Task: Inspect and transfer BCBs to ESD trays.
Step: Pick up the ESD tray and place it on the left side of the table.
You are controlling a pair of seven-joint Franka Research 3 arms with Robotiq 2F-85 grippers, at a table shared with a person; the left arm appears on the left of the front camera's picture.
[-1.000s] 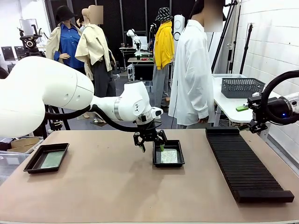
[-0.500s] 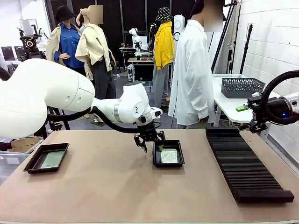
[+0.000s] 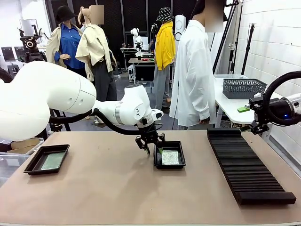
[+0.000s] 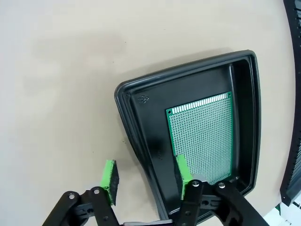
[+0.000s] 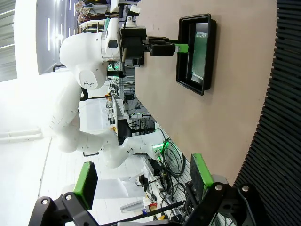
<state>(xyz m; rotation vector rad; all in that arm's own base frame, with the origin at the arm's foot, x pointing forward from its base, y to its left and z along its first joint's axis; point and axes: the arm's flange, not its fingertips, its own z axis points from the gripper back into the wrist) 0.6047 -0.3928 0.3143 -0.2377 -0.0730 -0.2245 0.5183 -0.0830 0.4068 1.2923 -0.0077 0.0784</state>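
Your right gripper [image 5: 141, 181] hangs off the table edge, green pads [image 5: 86, 182] spread wide, nothing between them. Past them you see the tan table [image 5: 235, 89] and the ribbed black rack [image 5: 282, 117]. Farther off, the left gripper [image 5: 181, 47] straddles the rim of a black tray [image 5: 207, 56] holding a green board [image 5: 200, 54].

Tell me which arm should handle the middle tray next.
Left. Its pincer already straddles the rim of the middle tray, one finger inside by the green board. The right pincer hangs open off beyond the rack.
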